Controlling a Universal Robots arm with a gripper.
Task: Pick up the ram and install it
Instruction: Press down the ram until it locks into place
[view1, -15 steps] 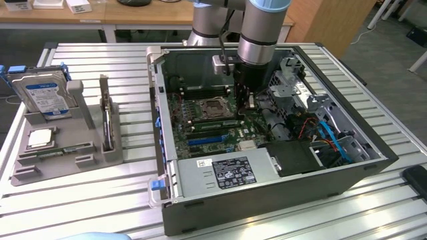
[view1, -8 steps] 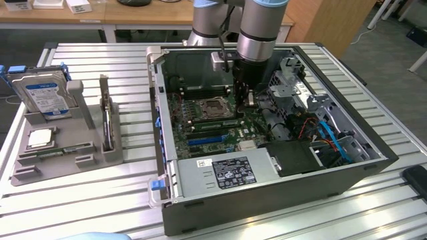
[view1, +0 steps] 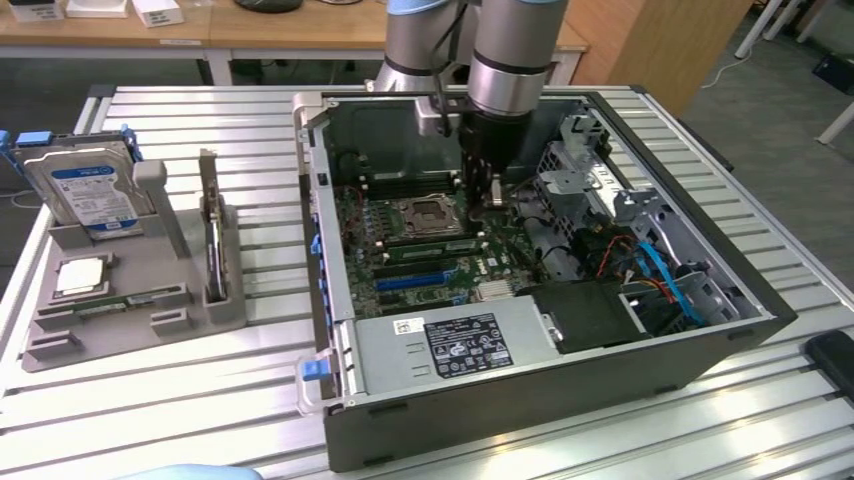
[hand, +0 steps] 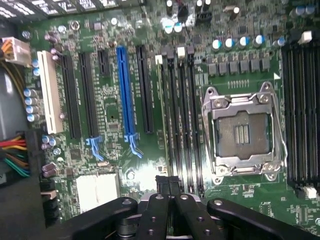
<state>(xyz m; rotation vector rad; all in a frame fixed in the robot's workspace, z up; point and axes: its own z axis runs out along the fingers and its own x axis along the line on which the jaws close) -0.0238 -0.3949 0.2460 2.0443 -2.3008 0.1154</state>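
Observation:
The ram (view1: 127, 300) appears as a thin green stick lying in the grey holder (view1: 134, 335) at the exterior view's left, well away from the arm. My gripper (view1: 491, 203) hangs inside the open computer case, low over the motherboard (view1: 400, 265), beside the empty processor socket (view1: 430, 215). Seen from the wrist, the gripper (hand: 167, 184) is shut, its dark fingertips pressed together with nothing visible between them. They sit just above the end of the black memory slots (hand: 182, 125). The socket (hand: 243, 131) lies next to those slots.
The holder also carries an upright hard drive (view1: 91, 190), a tall dark expansion card (view1: 211, 240) and a square silver processor chip (view1: 83, 275). Inside the case are the power supply (view1: 447, 345), drive cage (view1: 587, 170) and orange and blue cables (view1: 661, 275). Case walls (view1: 534, 410) ring the board.

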